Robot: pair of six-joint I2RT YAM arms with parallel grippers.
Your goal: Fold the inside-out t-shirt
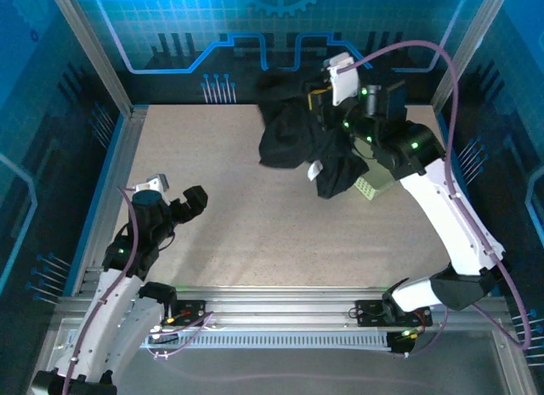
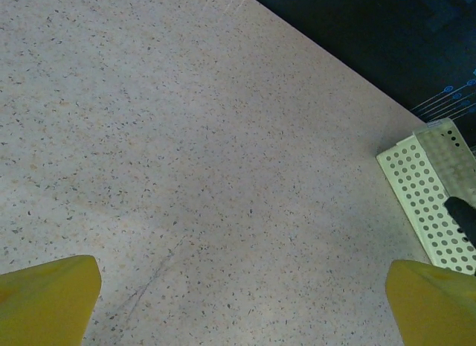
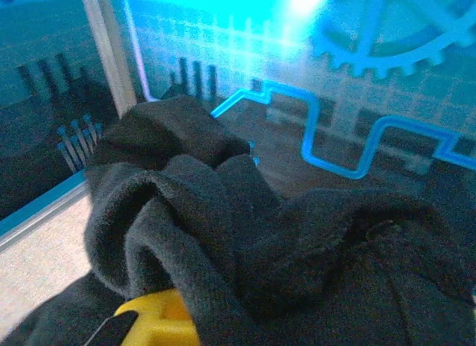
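Jaws of the right gripper (image 1: 323,110) clamp the bunched black t-shirt (image 1: 293,136) hanging over the lattice basket (image 1: 365,189), the left gripper (image 1: 177,194) gaping well apart from that basket, so best lift the shirt clear, then spread flat.

Black t-shirt (image 1: 291,137), pale yellow-green perforated basket (image 2: 425,188), speckled beige table (image 1: 212,204)

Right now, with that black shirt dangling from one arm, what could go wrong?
1. The right gripper pinches the black t-shirt in a bunched wad, so the cloth could slip out or come down crumpled.
2. The shirt's lower folds hang over the pale green lattice basket; pulling away might drag it.
3. The left gripper sits open, far off, giving no second hold.
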